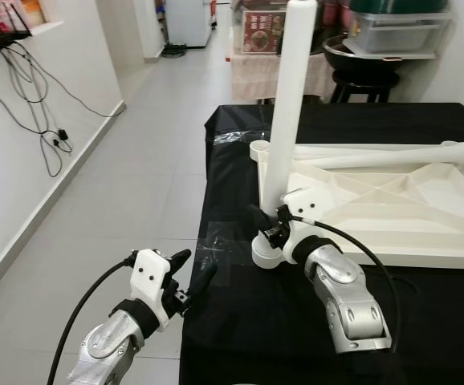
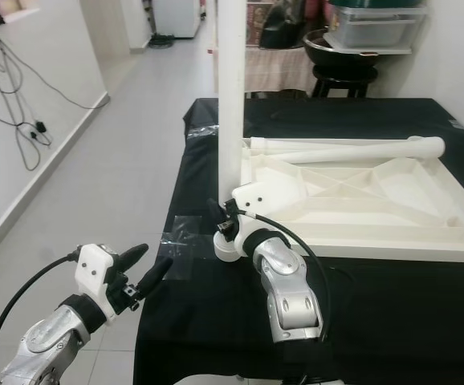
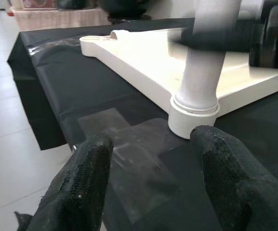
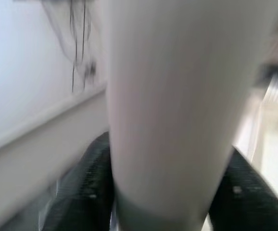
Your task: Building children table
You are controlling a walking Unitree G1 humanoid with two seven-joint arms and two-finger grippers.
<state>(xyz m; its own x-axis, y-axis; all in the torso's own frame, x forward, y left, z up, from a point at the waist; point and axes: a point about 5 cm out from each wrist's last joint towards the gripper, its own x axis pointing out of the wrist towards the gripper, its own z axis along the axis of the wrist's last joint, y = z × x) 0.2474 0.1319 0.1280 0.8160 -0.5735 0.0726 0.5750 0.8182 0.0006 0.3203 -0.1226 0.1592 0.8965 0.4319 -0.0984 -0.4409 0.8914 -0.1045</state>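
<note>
Leg [image 1: 292, 96] stands in the top's [image 1: 392, 204] corner socket, my right gripper [image 1: 270, 227] apparently clamped round it, left gripper [image 1: 190, 277] open nearby: keep it vertical, twist w/ steady downward pressure.

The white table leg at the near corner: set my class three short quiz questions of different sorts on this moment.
1. True or false: the upright white leg stands in the near corner socket of the upturned tabletop.
2. Which gripper clasps that leg near its base: A left, B right?
3. Fill in: a second leg lies ____ across the tabletop.

Key: 1 true. 2 B: the right gripper; the left gripper hangs open off the table edge. 3 flat.
</note>
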